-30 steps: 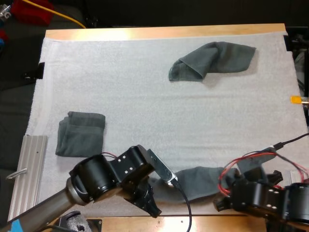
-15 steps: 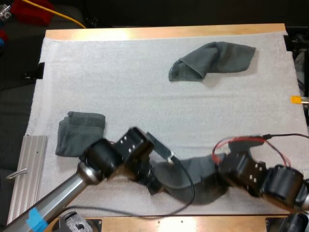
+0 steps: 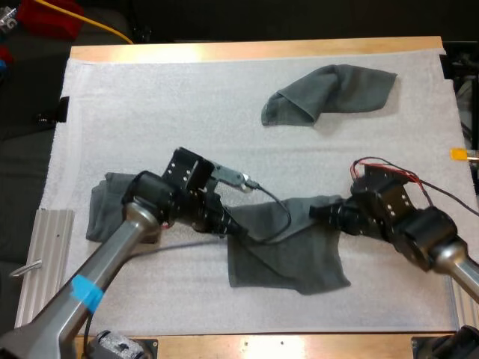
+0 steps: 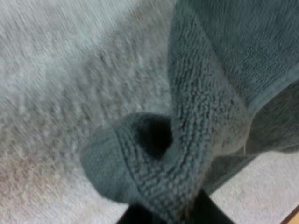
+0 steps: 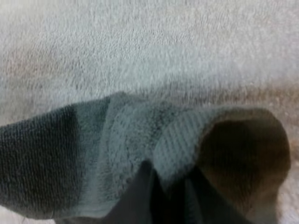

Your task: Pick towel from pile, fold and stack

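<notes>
The left gripper (image 3: 233, 229) and right gripper (image 3: 320, 213) pinch the flat towel (image 3: 288, 258) between them. A crumpled towel (image 3: 329, 91) lies beyond.

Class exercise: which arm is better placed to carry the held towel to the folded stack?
Left, probably: the left gripper holds the towel nearer the folded stack; the right gripper is farther.

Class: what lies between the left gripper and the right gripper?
The dark grey-green towel spans it in the high view, pinched by the left gripper at one end and the right gripper at the other.
</notes>
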{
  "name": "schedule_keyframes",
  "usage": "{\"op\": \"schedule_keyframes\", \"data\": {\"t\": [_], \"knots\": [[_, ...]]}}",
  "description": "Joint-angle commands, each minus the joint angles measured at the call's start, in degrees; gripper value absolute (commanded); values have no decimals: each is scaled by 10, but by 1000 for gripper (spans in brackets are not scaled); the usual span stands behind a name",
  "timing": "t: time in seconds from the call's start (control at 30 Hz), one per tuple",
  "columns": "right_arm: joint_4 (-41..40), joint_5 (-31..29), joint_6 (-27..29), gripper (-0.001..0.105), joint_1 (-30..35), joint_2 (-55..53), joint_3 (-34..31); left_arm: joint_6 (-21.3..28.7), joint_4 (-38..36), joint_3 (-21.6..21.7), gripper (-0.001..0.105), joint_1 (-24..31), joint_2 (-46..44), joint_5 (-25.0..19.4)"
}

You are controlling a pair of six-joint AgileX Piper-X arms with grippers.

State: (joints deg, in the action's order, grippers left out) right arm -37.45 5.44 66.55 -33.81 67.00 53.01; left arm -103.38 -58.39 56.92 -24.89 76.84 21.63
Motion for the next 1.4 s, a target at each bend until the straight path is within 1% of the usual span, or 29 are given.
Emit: {"op": "schedule_keyframes", "data": {"t": [0.0, 0.17, 0.23, 0.3, 0.37, 0.47, 0.53, 0.57, 0.77, 0.97, 1.13, 1.17, 1.2, 1.23, 1.3, 1.37], "knots": [[12, 15, -8, 3, 12, 12, 1, 0, 12, 0, 0, 11, 11, 9], [58, 51, -57, 3, 46, 60, 1, -14, 43, 0, 0, 54, 55, 13], [75, 66, -71, 3, 56, 77, 1, -24, 56, 0, 0, 72, 68, 23], [87, 84, -90, 3, 64, 92, 1, -37, 66, 0, 0, 89, 83, 49], [105, 102, -104, 3, 70, 110, 1, -59, 80, 0, 0, 107, 100, 87], [127, 108, -130, 3, 74, 128, 1, -89, 99, 0, 0, 124, 121, 131], [147, 119, -160, 3, 81, 147, 1, -116, 118, 0, 0, 137, 142, 173], [154, 127, -172, 3, 84, 154, 1, -127, 124, 0, 0, 141, 151, 184], [202, 155, -237, 3, 104, 191, 1, -179, 165, 0, 0, 153, 193, 237], [239, 168, -275, 3, 116, 216, 1, -225, 206, 1, 0, 164, 220, 267], [279, 175, -303, 3, 125, 233, 0, -268, 254, 1, 1, 186, 228, 288], [286, 175, -308, 3, 127, 235, 0, -277, 261, 1, 4, 191, 228, 289], [296, 175, -315, 3, 130, 238, 0, -292, 274, 1, 10, 199, 228, 288], [299, 175, -319, 3, 131, 239, 0, -299, 277, 1, 14, 202, 228, 288], [316, 175, -322, 3, 136, 245, 0, -323, 291, 1, 32, 213, 228, 291], [331, 172, -325, 3, 138, 247, 0, -338, 306, 1, 59, 224, 228, 298]]}}
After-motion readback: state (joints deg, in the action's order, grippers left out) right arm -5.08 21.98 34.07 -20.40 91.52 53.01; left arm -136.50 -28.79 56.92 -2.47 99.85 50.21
